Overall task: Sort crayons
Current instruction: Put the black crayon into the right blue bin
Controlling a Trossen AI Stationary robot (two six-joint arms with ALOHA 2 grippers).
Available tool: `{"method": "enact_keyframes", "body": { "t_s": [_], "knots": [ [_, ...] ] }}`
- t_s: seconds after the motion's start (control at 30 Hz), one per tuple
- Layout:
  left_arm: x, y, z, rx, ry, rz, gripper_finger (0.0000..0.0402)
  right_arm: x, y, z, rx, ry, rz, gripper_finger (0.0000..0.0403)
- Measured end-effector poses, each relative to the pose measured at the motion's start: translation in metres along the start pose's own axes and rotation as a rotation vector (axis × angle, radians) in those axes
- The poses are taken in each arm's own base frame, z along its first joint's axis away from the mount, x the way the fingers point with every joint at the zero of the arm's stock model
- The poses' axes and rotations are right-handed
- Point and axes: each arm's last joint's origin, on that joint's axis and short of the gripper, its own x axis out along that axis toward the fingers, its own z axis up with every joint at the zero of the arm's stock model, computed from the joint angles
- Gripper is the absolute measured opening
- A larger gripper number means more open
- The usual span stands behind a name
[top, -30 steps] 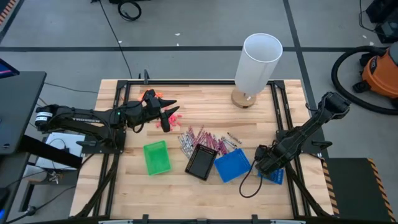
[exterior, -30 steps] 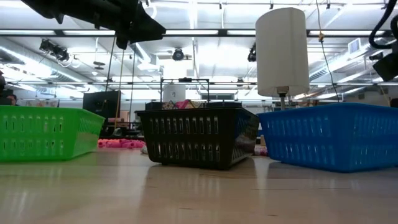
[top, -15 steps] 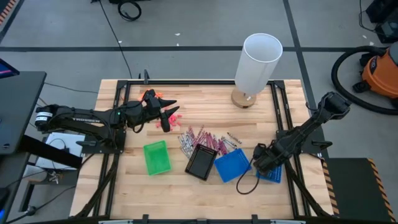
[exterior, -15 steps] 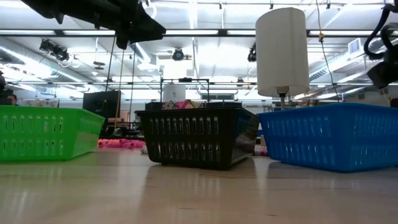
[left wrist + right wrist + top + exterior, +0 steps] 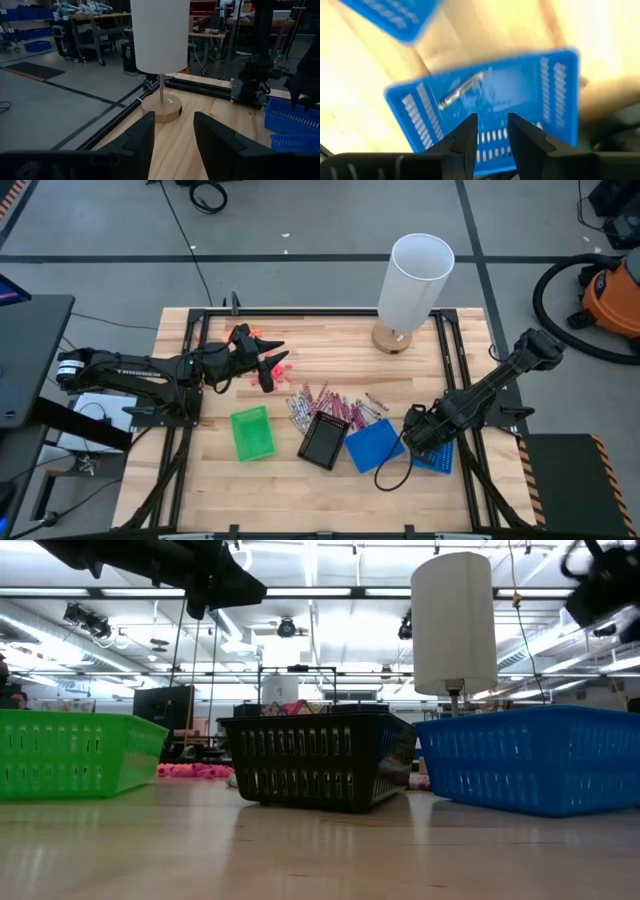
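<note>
The left gripper (image 5: 268, 366) hovers near the table's far left part with its fingers parted and nothing between them, beside a scatter of small orange and coral bits (image 5: 281, 368). Right of it, nearer the front, sits the green tray (image 5: 252, 432), then the black tray (image 5: 324, 441) and the larger blue tray (image 5: 373, 445). The crayons (image 5: 325, 402), pink and grey sticks, lie in a loose heap on the table (image 5: 320, 485) just behind the black and blue trays, most of them not yet sorted. Behind them stands a white lamp (image 5: 410, 288). Farthest right, the right gripper (image 5: 417, 430) hangs above the small blue tray (image 5: 485, 107) with its fingers spread and empty; its wrist view shows what looks like one grey crayon (image 5: 462, 90) lying inside that tray, though the picture is blurred.

The risk, as I judge it, is on the right side: the arm's cable loops low beside the two blue trays, and a swing toward the heap could drag a tray or tip it. A careless reach into the tight pile could also pinch two colours at once or scatter sticks under the trays
</note>
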Motion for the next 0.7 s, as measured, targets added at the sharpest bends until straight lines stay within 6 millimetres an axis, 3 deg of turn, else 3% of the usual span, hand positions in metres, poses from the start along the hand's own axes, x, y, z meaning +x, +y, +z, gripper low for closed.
{"method": "enact_keyframes", "body": {
  "t_s": [0.27, 0.7],
  "knots": [
    [0.0, 0.0, 0.0, 0.0, 0.0, 0.0, 0.0149, -0.027, -0.01, 0.03, -0.035, -0.131, -0.014, 0.0108],
    [-0.004, -0.006, -0.009, 0.058, 0.09, -0.031, 0.0149, -0.031, -0.042, 0.076, -0.054, -0.214, 0.029, 0.0104]
  ]
}}
